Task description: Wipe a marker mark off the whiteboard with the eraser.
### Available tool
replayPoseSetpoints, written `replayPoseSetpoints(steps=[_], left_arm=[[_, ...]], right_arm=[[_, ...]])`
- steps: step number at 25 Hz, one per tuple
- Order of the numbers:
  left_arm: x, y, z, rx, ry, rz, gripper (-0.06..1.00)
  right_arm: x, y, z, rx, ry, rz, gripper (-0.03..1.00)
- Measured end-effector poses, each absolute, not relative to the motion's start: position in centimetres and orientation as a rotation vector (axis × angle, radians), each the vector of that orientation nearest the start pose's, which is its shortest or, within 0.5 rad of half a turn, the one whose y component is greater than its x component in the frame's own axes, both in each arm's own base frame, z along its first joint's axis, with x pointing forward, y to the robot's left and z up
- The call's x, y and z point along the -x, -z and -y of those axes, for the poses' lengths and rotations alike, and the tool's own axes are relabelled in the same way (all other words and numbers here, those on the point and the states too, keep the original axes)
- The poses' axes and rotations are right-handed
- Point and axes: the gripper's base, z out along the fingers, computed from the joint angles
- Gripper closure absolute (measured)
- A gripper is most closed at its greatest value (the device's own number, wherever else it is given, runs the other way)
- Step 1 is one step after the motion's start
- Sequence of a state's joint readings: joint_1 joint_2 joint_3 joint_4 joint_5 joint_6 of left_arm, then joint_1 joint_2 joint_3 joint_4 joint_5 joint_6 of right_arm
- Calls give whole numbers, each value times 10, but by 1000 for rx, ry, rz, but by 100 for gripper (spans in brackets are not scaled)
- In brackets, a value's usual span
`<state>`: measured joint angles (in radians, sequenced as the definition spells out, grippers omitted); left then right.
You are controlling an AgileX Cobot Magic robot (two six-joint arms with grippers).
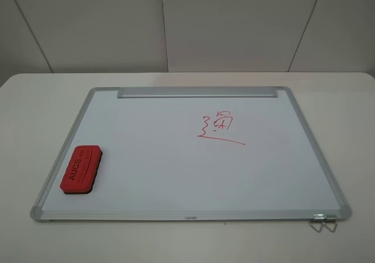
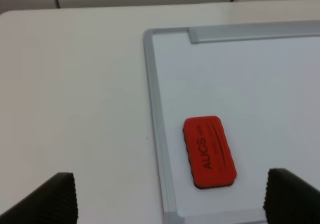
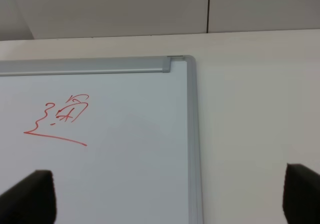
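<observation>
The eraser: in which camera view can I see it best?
The left wrist view shows the eraser best: it appears large and whole, lying on the whiteboard near its frame, with "AUCS" readable. The exterior high view also shows it whole, but smaller, near the board's left edge. The right wrist view does not show it.

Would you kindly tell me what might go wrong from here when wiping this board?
1. The eraser lies close to the left frame of the whiteboard, so jaws closing on it may catch the rail.
2. The whiteboard seems to lie loose on the table, so wiping pressure might slide it.
3. The only mark visible, a red scribble, sits on the right half, far from the eraser, so it would take a long reach across.
</observation>
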<state>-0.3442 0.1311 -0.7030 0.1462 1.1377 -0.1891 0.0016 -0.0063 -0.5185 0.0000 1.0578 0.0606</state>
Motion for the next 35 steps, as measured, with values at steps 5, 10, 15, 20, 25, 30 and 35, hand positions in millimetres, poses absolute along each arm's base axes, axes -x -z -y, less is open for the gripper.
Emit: replayPoseSetpoints(steps=[5, 10, 15, 20, 25, 30, 35], left_arm=[[7, -284, -10, -190, 206, -2076, 20], [6, -278, -2, -266, 268, -2035, 20], [7, -278, 0, -316, 277, -2027, 20], [7, -278, 0, -320, 275, -2025, 20], [7, -278, 1, -277, 250, -2030, 20], [7, -278, 2, -129, 157, -2039, 20], [7, -278, 3, -13, 86, -2040, 20]], right_arm=[[8, -283, 0, -59, -40, -2016, 14], [8, -283, 0, -59, -40, -2016, 14], [8, -283, 0, -60, -33, -2016, 14], [8, -283, 0, -61, -33, -2016, 14], [8, -283, 0, -61, -33, -2016, 14], [8, -283, 0, -61, -33, -2016, 14], [8, -283, 0, -60, -40, -2016, 14]])
